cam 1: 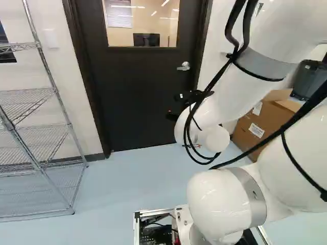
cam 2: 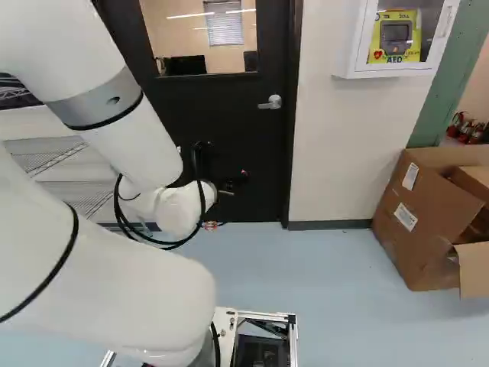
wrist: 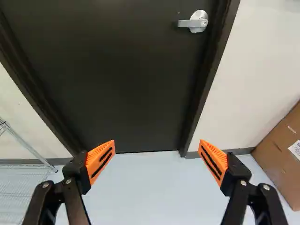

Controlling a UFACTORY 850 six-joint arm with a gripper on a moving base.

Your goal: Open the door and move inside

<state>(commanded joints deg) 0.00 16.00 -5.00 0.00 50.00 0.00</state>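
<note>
The white arm (cam 1: 219,199) rose at the bottom of the left base view, right of centre, over the metal-framed base (cam 1: 136,227). Its upper link sloped from the upper right down toward the wrist, just right of centre, with black cables looping around it. In the right base view it filled the left side. At its end the black gripper (cam 1: 174,116) faced the door, its two orange-padded fingers spread wide in the wrist view.

Pale blue floor (cam 1: 143,178) ran on to the closed dark door (cam 1: 138,102), at the upper middle of the left base view. The silver lever handle (cam 1: 184,66) sat near the door's right edge, below and to the right of its window (cam 1: 141,23). A wire shelf (cam 1: 38,132) stood at the left of that view. At the right of the right base view, an open cardboard box (cam 2: 416,210) stood by the white wall (cam 2: 328,153), with a glass-fronted cabinet (cam 2: 344,74) mounted above, at the upper right. Beyond the window was a lit room with dark screens.
</note>
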